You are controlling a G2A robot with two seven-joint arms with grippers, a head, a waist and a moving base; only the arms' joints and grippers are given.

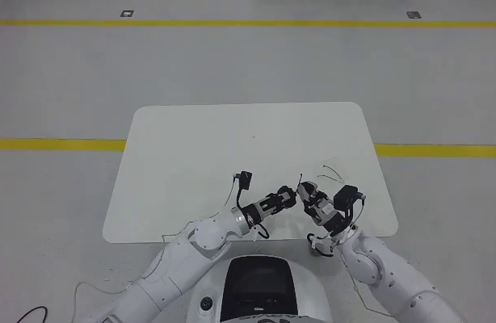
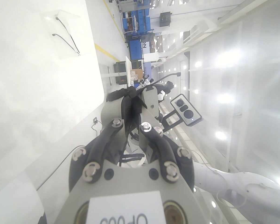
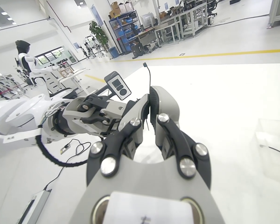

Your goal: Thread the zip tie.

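Our right gripper [image 3: 150, 108] pinches the black zip tie [image 3: 149, 80] mid-strap, closed tight on it; the strap stands upright above the pinch, head at top. Just beside, tip to tip, sits the left gripper [image 3: 140, 106]; it is shut, whether on anything we cannot tell. Beyond spreads the white table [image 3: 224, 89].

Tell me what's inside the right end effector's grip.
The right end effector pinches a black zip tie, head end sticking out past it. The stretch between the pads is covered.
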